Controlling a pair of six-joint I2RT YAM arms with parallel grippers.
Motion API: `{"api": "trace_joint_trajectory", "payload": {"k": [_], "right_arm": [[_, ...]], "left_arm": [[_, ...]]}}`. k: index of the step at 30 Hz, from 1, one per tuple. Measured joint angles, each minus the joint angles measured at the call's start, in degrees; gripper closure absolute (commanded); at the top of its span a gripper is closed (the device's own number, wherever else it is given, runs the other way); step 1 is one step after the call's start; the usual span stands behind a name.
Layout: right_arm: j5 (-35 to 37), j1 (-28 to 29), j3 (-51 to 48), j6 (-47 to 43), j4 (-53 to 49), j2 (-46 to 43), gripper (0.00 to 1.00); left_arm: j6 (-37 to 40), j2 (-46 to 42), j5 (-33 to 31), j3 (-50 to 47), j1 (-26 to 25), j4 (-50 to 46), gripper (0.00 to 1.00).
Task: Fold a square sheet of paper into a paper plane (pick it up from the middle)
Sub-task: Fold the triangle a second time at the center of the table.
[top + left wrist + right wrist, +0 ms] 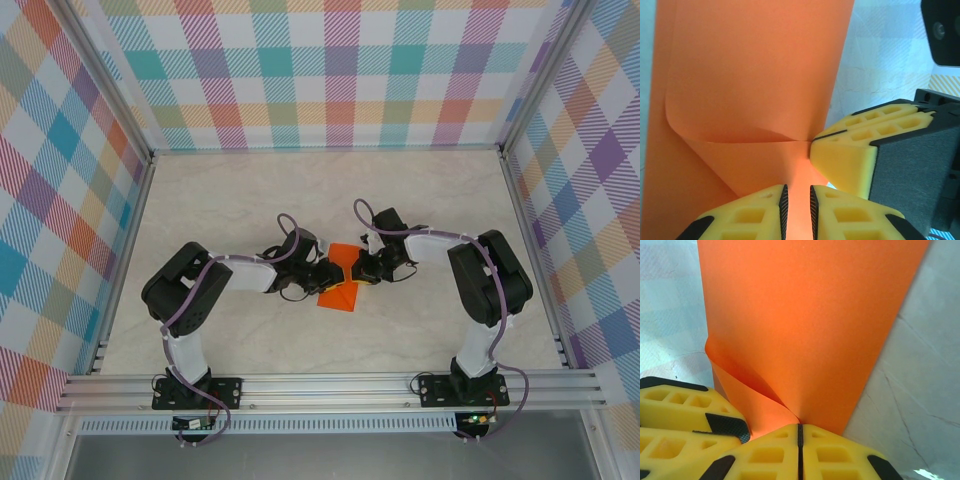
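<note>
The square sheet of paper (340,292) is bright orange and lies partly folded at the table's middle, between my two grippers. My left gripper (318,276) reaches in from the left. In the left wrist view its jaws (799,192) stand a narrow gap apart over the paper (750,75), with orange showing through the gap. My right gripper (359,269) comes from the right. Its pads (799,426) are pressed together where a curled flap of the paper (810,315) runs into their tips. The right fingers (850,155) touch the crease beside my left tips.
The pale marbled table (200,200) is walled by checked panels on three sides. A metal rail (330,390) runs along the near edge by the arm bases. The left gripper's yellow fingers (685,405) crowd close to my right jaws.
</note>
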Motion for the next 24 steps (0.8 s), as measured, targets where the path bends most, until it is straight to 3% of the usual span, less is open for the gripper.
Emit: {"api": "trace_joint_trajectory", "payload": {"k": [24], "right_arm": [[-0.4, 0.0, 0.0, 0.0, 0.0, 0.3, 0.92]], "left_arm": [[0.0, -0.5, 0.8, 0.0, -0.7, 0.1, 0.79]]}}
